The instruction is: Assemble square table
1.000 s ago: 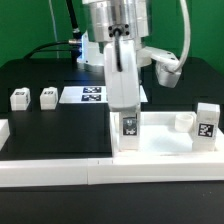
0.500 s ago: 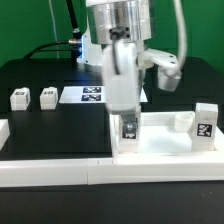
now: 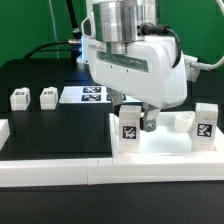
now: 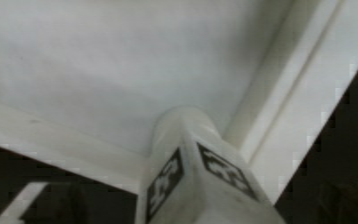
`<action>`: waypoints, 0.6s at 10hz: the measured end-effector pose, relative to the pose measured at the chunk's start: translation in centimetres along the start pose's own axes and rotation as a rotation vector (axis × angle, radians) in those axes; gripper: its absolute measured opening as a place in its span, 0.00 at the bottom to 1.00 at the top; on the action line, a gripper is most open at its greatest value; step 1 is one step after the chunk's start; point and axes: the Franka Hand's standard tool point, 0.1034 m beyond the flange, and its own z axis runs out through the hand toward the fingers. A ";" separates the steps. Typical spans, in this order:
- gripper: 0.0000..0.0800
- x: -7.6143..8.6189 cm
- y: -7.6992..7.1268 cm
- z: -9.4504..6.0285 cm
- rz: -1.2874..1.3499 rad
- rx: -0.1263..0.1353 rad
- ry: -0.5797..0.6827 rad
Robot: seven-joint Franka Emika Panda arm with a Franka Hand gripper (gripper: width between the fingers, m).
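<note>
Hovering over the square table top (image 3: pixel 162 150), we hold the gripper (image 3: pixel 140 121) spread wide, gripping nothing. One leg (image 3: pixel 129 124) stands upright in the top's corner socket, between and just below the fingers, its long axis vertical.

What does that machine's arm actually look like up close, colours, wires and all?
The arm is a pale grey round column ending in a broad white boxy gripper with short dark fingers. A grey cable loops off beside it.

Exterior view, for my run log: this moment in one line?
gripper open at leg; leg upright at corner of top; two legs loose
</note>
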 end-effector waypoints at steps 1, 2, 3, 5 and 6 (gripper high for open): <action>0.81 0.0 0.0 0.0 -0.059 -0.001 0.001; 0.81 0.2 0.0 0.0 -0.287 -0.016 0.020; 0.81 0.4 0.1 0.2 -0.461 -0.020 0.024; 0.81 0.8 -0.1 -0.1 -0.621 -0.013 0.042; 0.81 0.8 0.0 0.0 -0.634 -0.014 0.041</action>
